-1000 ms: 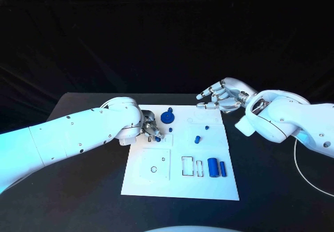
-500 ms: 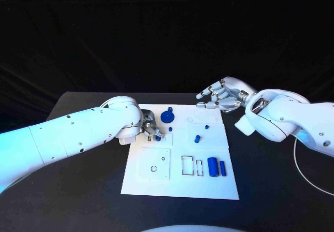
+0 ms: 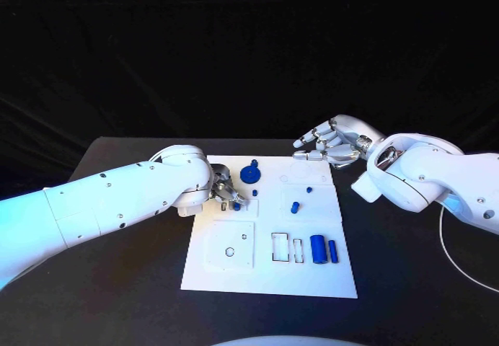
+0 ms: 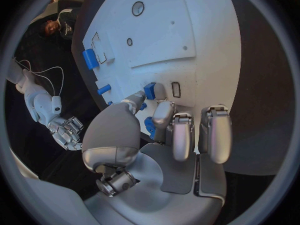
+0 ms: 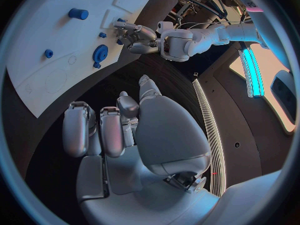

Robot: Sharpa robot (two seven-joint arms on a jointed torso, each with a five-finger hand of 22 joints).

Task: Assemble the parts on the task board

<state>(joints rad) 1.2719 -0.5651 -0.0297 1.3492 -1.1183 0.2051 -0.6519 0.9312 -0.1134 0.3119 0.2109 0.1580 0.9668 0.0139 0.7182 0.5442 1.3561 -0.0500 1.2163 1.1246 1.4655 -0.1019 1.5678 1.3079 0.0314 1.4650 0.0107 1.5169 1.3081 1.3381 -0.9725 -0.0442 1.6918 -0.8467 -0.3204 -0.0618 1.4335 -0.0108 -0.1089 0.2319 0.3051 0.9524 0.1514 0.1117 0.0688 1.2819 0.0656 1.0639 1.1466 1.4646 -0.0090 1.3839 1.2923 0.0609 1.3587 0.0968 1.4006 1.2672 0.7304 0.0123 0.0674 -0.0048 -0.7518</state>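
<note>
The white task board (image 3: 223,270) lies in the middle of the black table. My left hand (image 3: 225,192) rests at the board's left edge and pinches a small blue part (image 4: 150,90) between thumb and a finger, low over the board beside a small rectangular slot (image 4: 175,89). My right hand (image 3: 331,148) hovers above the board's far right corner, fingers loosely bent and apart, with nothing in them. A round blue part (image 3: 249,174) sits just beyond the left hand. Two blue cylinders (image 3: 318,249) lie near the board's right edge.
Small blue pegs (image 3: 308,190) and a short blue piece (image 3: 296,208) sit mid-board. A raised square plate with a hole (image 3: 230,245) and empty rectangular slots (image 3: 280,246) occupy the near half. A white cable (image 3: 447,245) lies on the table at right.
</note>
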